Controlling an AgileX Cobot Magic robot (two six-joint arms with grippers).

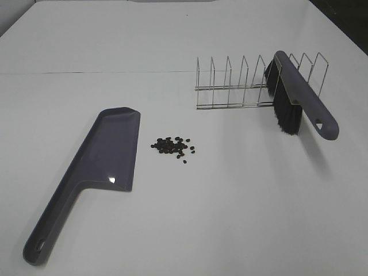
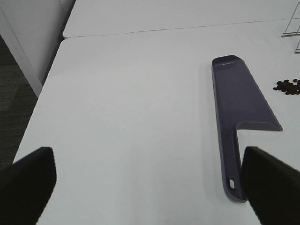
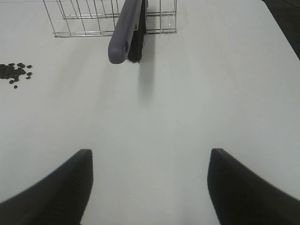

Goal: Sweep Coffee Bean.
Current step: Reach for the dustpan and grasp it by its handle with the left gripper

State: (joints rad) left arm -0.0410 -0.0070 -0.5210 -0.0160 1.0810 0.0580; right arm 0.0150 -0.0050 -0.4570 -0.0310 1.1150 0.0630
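Wire rack [image 1: 230,88] w/ brush [image 1: 300,95] in it; dustpan [image 1: 109,149] beside coffee bean [image 1: 172,146].

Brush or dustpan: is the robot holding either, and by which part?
Neither. Left gripper and right gripper hang open, empty; dustpan lies on the table, brush rests in the rack.

Bright, diffuse overhead lighting; soft focus up close.
Close to overexposed across the white table [image 1: 230,207]. Small specular glare on the dustpan [image 1: 109,146] near its handle. Faint, soft-edged shadow under the brush [image 1: 299,95], toward the near side. Out of focus and almost black at the left gripper [image 2: 149,185] and right gripper [image 3: 150,185] in both wrist views. Slightly soft and grainy overall.
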